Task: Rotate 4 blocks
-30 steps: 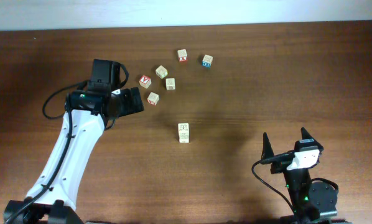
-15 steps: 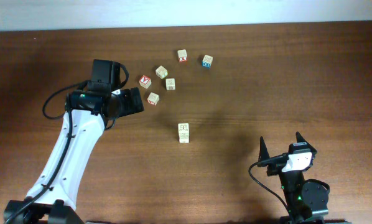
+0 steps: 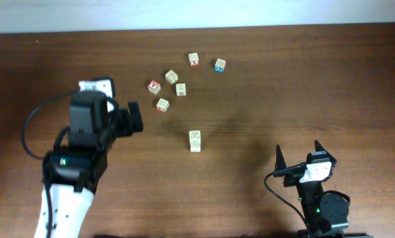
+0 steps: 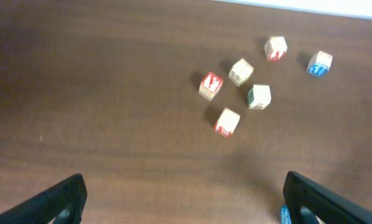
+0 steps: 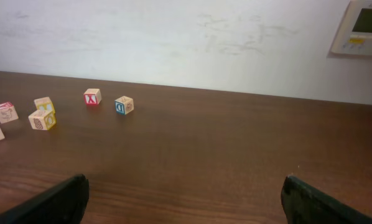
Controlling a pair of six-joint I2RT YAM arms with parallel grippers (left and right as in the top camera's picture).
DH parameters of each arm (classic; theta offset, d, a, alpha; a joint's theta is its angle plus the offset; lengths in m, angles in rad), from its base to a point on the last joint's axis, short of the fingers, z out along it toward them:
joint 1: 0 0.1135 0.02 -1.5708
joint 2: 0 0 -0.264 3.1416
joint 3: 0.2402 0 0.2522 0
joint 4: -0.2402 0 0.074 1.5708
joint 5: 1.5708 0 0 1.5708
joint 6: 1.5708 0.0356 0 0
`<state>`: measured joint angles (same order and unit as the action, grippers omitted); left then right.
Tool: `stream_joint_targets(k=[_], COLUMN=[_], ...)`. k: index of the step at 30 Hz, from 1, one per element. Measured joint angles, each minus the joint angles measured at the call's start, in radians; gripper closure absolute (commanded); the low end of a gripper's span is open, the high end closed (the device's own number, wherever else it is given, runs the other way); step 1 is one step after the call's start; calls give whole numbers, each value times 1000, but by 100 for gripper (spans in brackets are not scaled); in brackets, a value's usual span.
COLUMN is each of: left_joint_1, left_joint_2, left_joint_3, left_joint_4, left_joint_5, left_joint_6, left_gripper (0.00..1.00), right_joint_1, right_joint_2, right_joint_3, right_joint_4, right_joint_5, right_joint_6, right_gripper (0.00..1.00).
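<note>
Several alphabet blocks lie on the brown table. A pale block with faint markings [image 3: 171,76] [image 4: 241,71] and the green-lettered block [image 3: 181,88] [image 4: 259,96] sit in the far cluster. Two more pale blocks [image 3: 195,140] touch each other at the middle. One of them shows as a blue sliver [image 4: 285,214] behind my left gripper's right finger. My left gripper [image 3: 133,119] [image 4: 185,180] hangs open to the left of the cluster, with only bare wood between its fingers. My right gripper [image 3: 298,147] [image 5: 185,182] stands open near the front right, far from every block.
Red-faced cubes [image 3: 154,86] [image 3: 162,104] lie at the cluster's left. A red X cube [image 3: 193,59] [image 5: 92,96] and a blue-outlined cube [image 3: 220,64] [image 5: 124,104] sit farthest back. A white wall with a wall panel [image 5: 363,28] rises behind the table.
My left arm has drawn back from the cluster, to the left and toward the front, still open. The right arm shifted slightly toward the front a second ago and has been still since.
</note>
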<state>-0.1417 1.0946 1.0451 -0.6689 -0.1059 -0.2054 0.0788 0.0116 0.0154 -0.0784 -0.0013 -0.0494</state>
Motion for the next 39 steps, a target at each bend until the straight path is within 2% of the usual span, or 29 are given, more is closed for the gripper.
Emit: stream_joint_targets(k=[1,4,6,8,12,13,15,18,21,22,39], left_joint_1=[0,6,26,27,27,27,27,27,27,27,27], left_joint_2=[-68,-370,-526,-589,-790,-844,-946,-1021,-1078,-1083,-1083], left_joint_3=[-109,-481,-585,-633,-846,-913,-1006,-1027,-1028,-1030,-1030], left_joint_4=[131,361,389,405,589,680,750,752,676,591,591], left_joint_5=[0,0,0,0,0,0,0,0,17,20,20], left_joint_6=[5,5,5,5,5,27,81,254,403,446,475], left_gripper=[1,1,1,1,1,1,1,1,1,1,1], right_joint_1=[0,-1,-1,-1,-1,-1,-1,-1,-1,-1,-1], right_joint_2=[1,-1,0,-1,-2,-2,-2,-2,-1,-1,-1], right_joint_3=[-1,-1,-1,-1,-1,-1,-1,-1,-1,-1,-1], right_joint_4=[0,1,1,1,1,1,1,1,1,1,1], right_joint_5=[0,1,2,3,3,3,3,3,3,3,3], right_joint_6=[0,0,0,0,0,0,0,0,0,0,0], right_gripper=[1,1,1,1,1,1,1,1,1,1,1])
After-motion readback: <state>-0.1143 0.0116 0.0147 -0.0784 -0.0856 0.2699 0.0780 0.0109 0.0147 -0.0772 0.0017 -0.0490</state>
